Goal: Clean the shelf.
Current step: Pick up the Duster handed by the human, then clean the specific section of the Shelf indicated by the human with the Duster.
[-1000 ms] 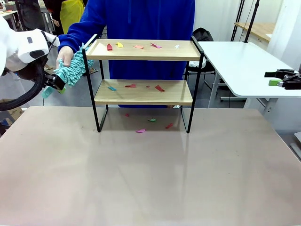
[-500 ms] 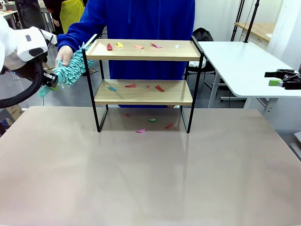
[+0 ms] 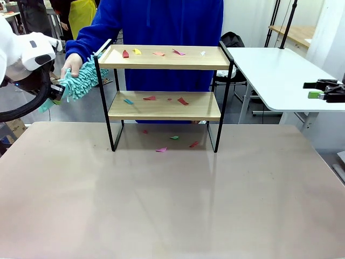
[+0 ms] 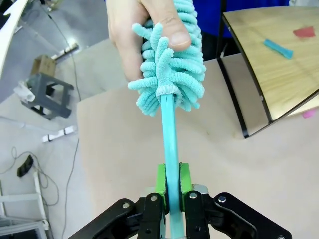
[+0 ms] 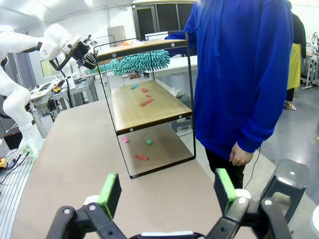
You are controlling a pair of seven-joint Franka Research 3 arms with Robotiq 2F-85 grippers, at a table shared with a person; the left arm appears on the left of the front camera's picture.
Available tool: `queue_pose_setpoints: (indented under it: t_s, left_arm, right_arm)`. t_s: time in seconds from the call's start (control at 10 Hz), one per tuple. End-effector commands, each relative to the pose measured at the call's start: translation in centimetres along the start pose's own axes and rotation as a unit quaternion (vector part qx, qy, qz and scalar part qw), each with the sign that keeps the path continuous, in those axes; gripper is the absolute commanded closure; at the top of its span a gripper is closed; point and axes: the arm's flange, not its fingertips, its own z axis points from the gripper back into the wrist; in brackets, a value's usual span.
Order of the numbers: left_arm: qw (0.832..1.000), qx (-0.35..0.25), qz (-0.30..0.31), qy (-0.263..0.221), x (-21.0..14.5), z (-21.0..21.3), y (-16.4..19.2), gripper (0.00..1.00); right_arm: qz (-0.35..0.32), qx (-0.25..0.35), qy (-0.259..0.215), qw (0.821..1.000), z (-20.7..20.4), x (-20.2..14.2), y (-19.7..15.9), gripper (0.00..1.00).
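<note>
I am watching the left gripper [image 4: 172,175] clamping its green pads [image 4: 160,178] on the thin teal handle of a fluffy teal microfiber duster [image 4: 172,74], fingers drawn together around the stick. In the front view this gripper [image 3: 54,93] is hanging off the table's left edge, at about the height of the gap between the two boards. A person in a blue hoodie [image 3: 161,21] is standing at the far side, and one hand [image 3: 73,63] is gripping the duster's head [image 3: 82,81], thumb pressing into the fibres. The head is lying just beside the upper left rail of the shelf [image 3: 161,64]; I cannot tell whether it is touching the frame. The shelf is standing upright at the far middle of the beige table [image 3: 172,205], directly in front of the person. Coloured paper scraps are lying on its upper board [image 3: 158,53], on its lower board [image 3: 182,101] and on the table under it [image 3: 161,149]. The right gripper [image 3: 319,89] is hovering far to the right, over a white side table [image 3: 275,70], and its own camera is showing its fingers [image 5: 109,191] standing wide apart, holding nothing.
</note>
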Motion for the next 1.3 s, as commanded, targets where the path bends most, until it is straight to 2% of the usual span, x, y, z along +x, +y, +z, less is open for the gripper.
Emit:
queue_pose_setpoints:
  t_s: [0.0, 0.1, 0.2, 0.6, 0.7, 0.9, 1.0, 1.2]
  left_arm:
    - [1.0, -0.006, 0.022, -0.015, 0.1, 0.7, -0.3, 1.0]
    - [0.999, -0.052, 0.006, 0.008, -0.2, 0.8, -0.1, 1.0]
    - [1.0, -0.002, 0.005, -0.002, 0.1, 0.1, -0.1, 1.0]
    - [1.0, -0.002, 0.005, -0.002, 0.1, 0.1, -0.1, 1.0]
    - [1.0, -0.012, 0.007, 0.006, -0.1, -0.1, -0.2, 0.87]
    - [0.998, 0.032, -0.046, 0.005, -0.5, 4.2, 3.4, 0.87]
    - [0.996, 0.031, -0.078, 0.022, -1.1, 6.8, 5.1, 0.87]
    - [0.98, 0.017, -0.183, 0.072, -2.9, 12.1, 8.1, 0.87]
  right_arm:
    - [0.002, 0.0, -0.001, 1.0, -0.1, 0.2, 0.1, 0.0]
    - [0.002, 0.0, -0.001, 1.0, -0.1, 0.2, 0.1, 0.0]
    - [0.002, 0.0, -0.001, 1.0, -0.1, 0.2, 0.1, 0.0]
    - [0.002, 0.0, -0.001, 1.0, -0.1, 0.2, 0.1, 0.0]
    - [0.002, 0.0, -0.001, 1.0, -0.1, 0.2, 0.1, 0.0]
    - [0.002, 0.0, -0.001, 1.0, -0.1, 0.2, 0.1, 0.0]
    - [0.002, 0.0, -0.001, 1.0, -0.1, 0.2, 0.1, 0.0]
    - [0.002, 0.0, -0.001, 1.0, -0.1, 0.2, 0.1, 0.0]
